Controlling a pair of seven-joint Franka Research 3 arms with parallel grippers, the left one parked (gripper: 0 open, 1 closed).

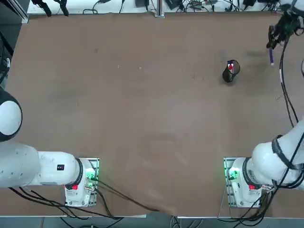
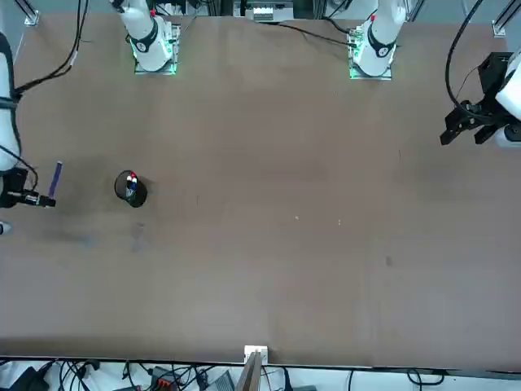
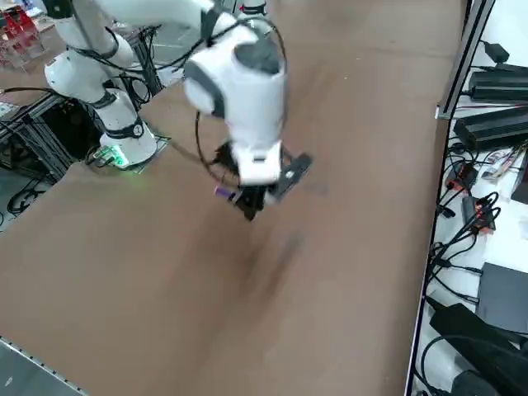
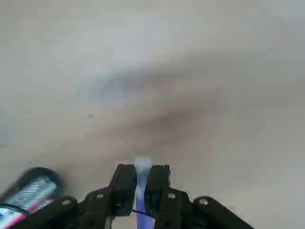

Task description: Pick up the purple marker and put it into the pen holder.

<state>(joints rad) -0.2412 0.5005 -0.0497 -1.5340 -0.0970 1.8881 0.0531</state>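
Right, black two-finger right gripper (image 4: 142, 188) clamped on slim purple marker (image 4: 143, 193), table's far right. Round black cylindrical pen holder (image 1: 231, 71) stands left of it.

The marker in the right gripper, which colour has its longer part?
Purple, best seen in the front view.

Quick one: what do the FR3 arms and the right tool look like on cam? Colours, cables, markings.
White, rounded arm segments with dark grey bands at the joints; black cables run along them. The bases show green lights and a red part each. Right tool: black, angular, two slim fingers, round silver screw heads on its linkages.
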